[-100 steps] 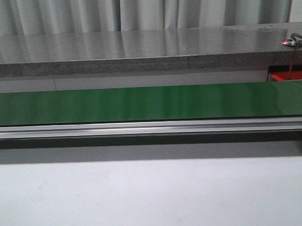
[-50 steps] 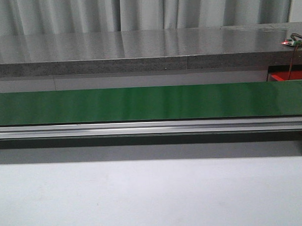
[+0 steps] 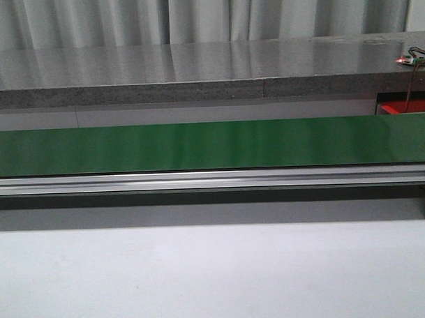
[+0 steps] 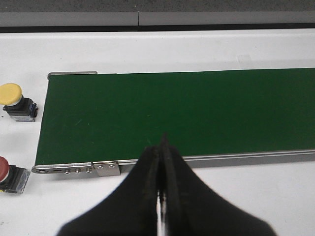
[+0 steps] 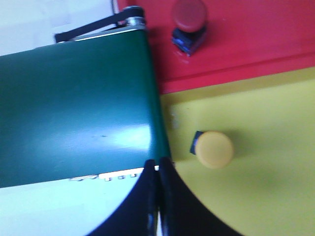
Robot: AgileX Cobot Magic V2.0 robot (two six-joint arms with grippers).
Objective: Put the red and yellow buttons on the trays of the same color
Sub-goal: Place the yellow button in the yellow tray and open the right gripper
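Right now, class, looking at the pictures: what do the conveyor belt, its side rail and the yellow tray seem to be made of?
Conveyor belt: probably rubber or PVC; smooth green surface with a soft, dull sheen.
Side rail: looks like aluminium; silvery, brushed, with straight extruded grooves.
Yellow tray: likely plastic; uniform matte yellow, though the picture is blurred.

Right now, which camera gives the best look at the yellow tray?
The right wrist view: the yellow tray fills much of it, with a yellow button sitting on it. The front view and the left wrist view don't show that tray at all.
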